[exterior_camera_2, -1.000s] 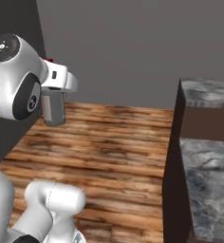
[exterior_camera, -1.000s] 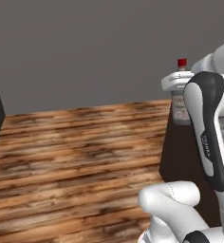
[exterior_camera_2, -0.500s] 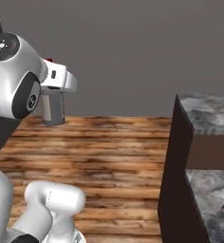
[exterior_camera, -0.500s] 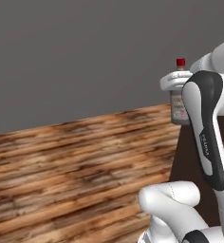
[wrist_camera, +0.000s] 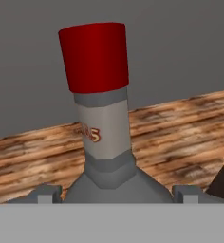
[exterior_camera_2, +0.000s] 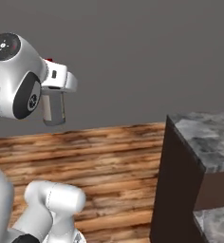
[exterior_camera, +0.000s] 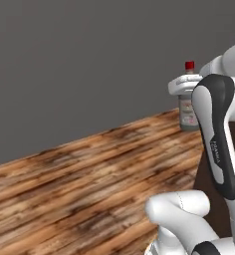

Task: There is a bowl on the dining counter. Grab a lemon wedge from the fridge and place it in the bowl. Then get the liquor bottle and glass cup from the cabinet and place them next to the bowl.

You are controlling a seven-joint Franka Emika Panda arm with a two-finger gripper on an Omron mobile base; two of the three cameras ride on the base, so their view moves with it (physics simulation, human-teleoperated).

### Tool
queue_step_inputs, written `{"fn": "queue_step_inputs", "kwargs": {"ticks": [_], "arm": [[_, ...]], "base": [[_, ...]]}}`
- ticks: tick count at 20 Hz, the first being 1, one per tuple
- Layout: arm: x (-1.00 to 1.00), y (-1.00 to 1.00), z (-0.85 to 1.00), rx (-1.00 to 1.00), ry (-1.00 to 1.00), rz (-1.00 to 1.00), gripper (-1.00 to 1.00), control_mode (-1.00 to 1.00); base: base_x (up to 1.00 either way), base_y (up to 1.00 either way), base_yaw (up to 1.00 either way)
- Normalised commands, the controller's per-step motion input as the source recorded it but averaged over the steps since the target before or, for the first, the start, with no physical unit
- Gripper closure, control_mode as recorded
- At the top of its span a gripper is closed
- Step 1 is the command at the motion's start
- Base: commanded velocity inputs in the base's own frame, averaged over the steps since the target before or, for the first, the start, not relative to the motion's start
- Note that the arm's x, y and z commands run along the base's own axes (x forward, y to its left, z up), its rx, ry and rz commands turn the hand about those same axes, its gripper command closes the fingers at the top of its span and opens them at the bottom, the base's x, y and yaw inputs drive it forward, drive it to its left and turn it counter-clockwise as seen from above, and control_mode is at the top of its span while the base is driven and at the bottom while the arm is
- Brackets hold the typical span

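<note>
Our gripper [wrist_camera: 114, 192] pinches the liquor bottle [wrist_camera: 102, 118] at its shoulders: in the hand view the bottle's body sits between the two finger tips [wrist_camera: 46, 193], one at each side of it, with the jaws set wide around the glass. The bottle stands upright in that view, its red cap [wrist_camera: 95, 56] above a grey neck that carries a pale label with reddish lettering.

From the left base view we see the same bottle [exterior_camera: 188, 107] held off the ground at the right of the picture, partly behind our arm's dark-jointed link, with the white hand [exterior_camera: 181, 85] around its upper part and the red cap poking above. In the right base view the bottle [exterior_camera_2: 53, 108] hangs under the hand at the left, its lower body showing as a greyish translucent shape against the grey wall [exterior_camera_2: 133, 57].

Below and beyond lies a wooden plank floor [exterior_camera: 79, 189]. At the right of the right base view the dining counter [exterior_camera_2: 204, 142] comes in, with its grey marbled top and dark brown front, well apart from the bottle.
</note>
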Motion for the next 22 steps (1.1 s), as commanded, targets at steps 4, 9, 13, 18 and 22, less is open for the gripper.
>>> {"fn": "queue_step_inputs", "kwargs": {"ticks": [4, 9, 13, 18, 22], "arm": [[0.00, 0.00, 0.00, 0.00, 0.00, 0.00, 1.00, 1.00], [0.00, 0.00, 0.00, 0.00, 0.00, 0.00, 1.00, 1.00], [0.00, 0.00, 0.00, 0.00, 0.00, 0.00, 1.00, 1.00], [0.00, 0.00, 0.00, 0.00, 0.00, 0.00, 1.00, 1.00], [0.00, 0.00, 0.00, 0.00, 0.00, 0.00, 1.00, 1.00]], "base": [[1.00, 0.37, -0.38], [1.00, 0.34, -0.39], [1.00, 0.31, -0.39], [1.00, 0.23, -0.40], [1.00, 0.15, -0.42]]}}
